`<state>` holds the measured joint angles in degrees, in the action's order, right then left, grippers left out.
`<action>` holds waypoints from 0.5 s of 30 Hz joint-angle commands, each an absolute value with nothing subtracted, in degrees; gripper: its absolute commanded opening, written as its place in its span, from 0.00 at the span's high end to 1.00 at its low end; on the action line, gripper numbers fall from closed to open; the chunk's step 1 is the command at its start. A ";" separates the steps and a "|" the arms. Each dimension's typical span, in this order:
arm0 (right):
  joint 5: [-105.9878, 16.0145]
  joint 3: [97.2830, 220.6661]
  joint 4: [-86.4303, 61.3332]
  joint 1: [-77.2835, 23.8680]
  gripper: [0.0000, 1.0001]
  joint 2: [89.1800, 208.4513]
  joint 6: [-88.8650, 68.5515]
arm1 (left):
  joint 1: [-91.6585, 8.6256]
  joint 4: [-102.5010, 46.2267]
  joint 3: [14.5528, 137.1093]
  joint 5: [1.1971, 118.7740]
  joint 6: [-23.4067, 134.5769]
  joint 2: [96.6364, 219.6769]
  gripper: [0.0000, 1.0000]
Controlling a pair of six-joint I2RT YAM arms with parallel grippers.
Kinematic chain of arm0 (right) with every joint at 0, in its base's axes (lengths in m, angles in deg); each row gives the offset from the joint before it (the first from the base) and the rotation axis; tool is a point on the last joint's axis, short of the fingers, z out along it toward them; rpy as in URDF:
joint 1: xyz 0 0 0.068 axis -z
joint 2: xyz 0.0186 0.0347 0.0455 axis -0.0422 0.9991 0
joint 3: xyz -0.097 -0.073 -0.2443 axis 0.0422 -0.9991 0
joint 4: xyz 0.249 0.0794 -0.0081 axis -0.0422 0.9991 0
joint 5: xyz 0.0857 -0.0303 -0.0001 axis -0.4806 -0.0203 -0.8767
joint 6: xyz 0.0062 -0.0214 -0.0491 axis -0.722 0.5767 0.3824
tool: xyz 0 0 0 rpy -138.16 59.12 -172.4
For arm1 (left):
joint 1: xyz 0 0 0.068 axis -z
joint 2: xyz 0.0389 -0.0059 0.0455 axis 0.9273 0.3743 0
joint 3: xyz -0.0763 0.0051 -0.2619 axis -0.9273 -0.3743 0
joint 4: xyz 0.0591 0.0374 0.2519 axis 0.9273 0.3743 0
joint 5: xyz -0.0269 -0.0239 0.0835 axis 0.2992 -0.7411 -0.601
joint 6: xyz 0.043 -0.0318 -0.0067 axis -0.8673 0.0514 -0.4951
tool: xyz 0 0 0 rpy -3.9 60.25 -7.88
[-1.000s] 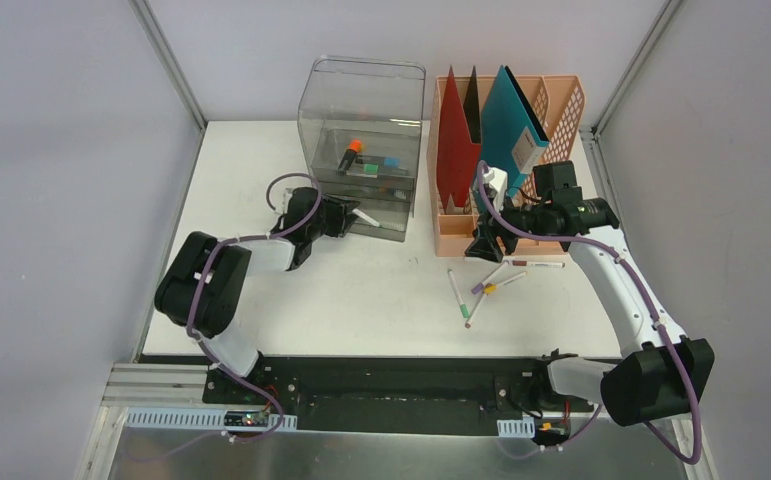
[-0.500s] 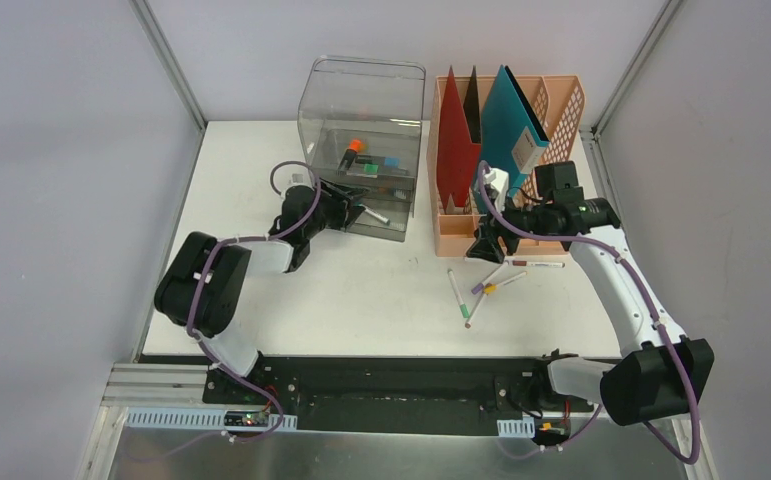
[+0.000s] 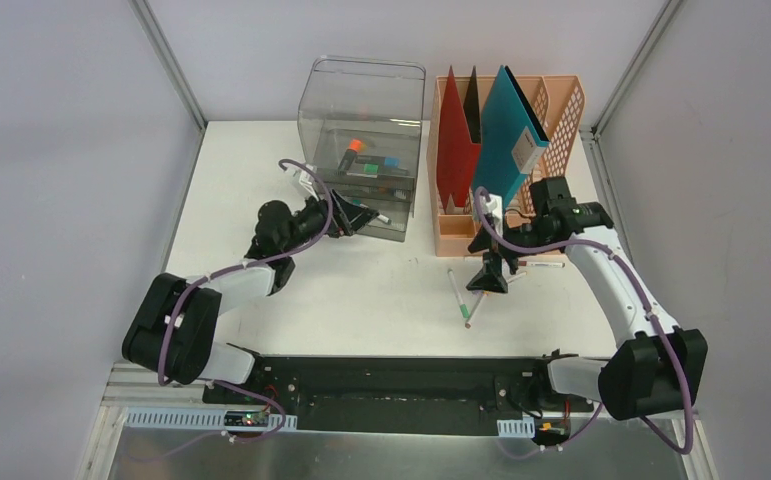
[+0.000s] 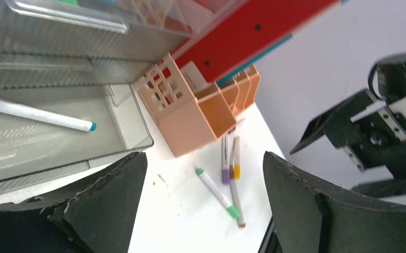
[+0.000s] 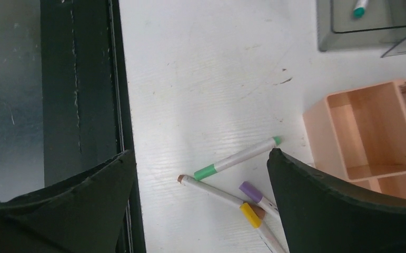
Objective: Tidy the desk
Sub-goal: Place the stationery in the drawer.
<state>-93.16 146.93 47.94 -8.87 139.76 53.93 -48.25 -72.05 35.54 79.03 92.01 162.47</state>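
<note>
While both sets of jaws stand wide apart with nothing between them, each hangs over a different part of the surface (image 3: 251, 160). The left jaws sit at the front of the clear drawer box (image 3: 361, 95), just beside its pulled-out lower drawer (image 4: 121, 124). A white pen with a teal cap (image 4: 37, 114) lies in that drawer, past the black fingers (image 4: 106, 211) and not touching them. Higher in the box rests an orange-capped marker (image 3: 350, 153).

The right jaws point down at a loose cluster of pens in front of the peach file rack (image 3: 561, 105). In the right wrist view a green-capped pen (image 5: 237, 157) lies in the gap between the two fingers, on the surface below them. Near it lie a brown-tipped pen (image 5: 211, 190), a purple-capped pen (image 5: 258, 196) and a yellow-capped pen (image 5: 258, 221), the last three touching or crossing. The fingertips do not touch the surface.

The rack stands just to the right of the drawer box and holds a red folder (image 3: 456, 140) and a teal folder (image 3: 506, 130), both upright and leaning slightly. One more pen (image 3: 541, 264) lies on the surface near the rack's front edge.

The surface is the white tabletop under everything, fenced by grey walls and aluminium rails, with the left arm (image 3: 231, 280) and right arm (image 3: 611, 280) reaching in from its near edge.
</note>
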 commanded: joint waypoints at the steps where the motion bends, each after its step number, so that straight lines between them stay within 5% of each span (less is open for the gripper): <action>1: -97.37 142.09 53.63 -8.27 0.00 137.35 76.13 | -49.67 -82.30 31.84 89.84 84.57 160.72 0.16; 7: -87.16 136.72 54.17 -6.19 0.00 138.54 92.85 | -50.80 -75.89 30.76 93.95 83.45 158.24 0.02; 15: -70.73 131.11 42.95 -3.54 0.00 137.12 91.13 | -50.88 -51.58 30.00 85.24 71.35 144.47 0.01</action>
